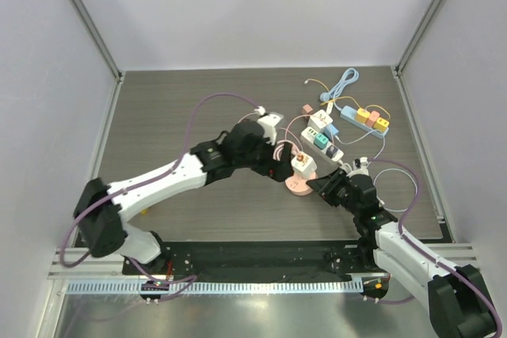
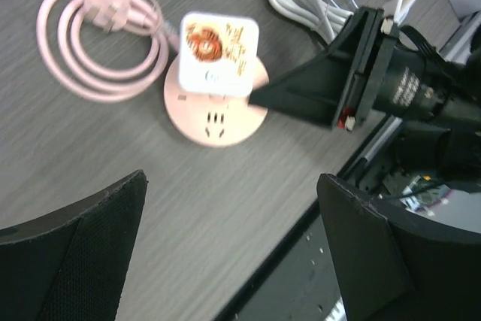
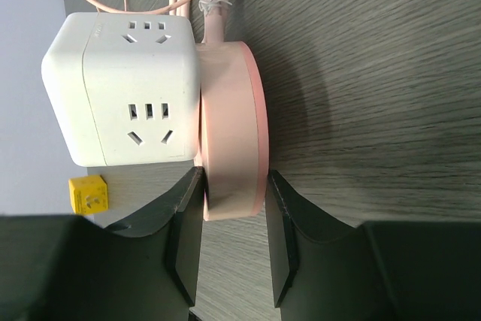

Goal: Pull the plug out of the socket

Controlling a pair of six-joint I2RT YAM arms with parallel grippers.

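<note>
While the left arm (image 1: 158, 184) stretches from the near left corner over the dark bench (image 1: 174, 100), its left pincer (image 2: 231, 186) hangs above the wood with both black fingers (image 2: 83, 253) spread wide and nothing between them. From overhead it sits just left of the plug, and the wrist view shows it clear of it. A pink cord (image 2: 90, 43) lies coiled on the bench to the left of the socket. Next comes the white cube plug (image 1: 303, 165), printed orange on top, seated upright in the pink round socket (image 1: 299, 187), which is held just off the bench near its middle, a little toward the near edge. One free outlet of the socket shows on its near face in the left wrist view. The right pincer (image 3: 233, 186) comes in from the right and is closed on the rim of the pink round socket, one finger (image 3: 184, 234) on the top face beside the cube and the other against the underside. Farther right and back lie a white power strip (image 1: 321, 138), a blue strip carrying coloured blocks (image 1: 368, 119) and a pale blue cable (image 1: 345, 81).
</note>
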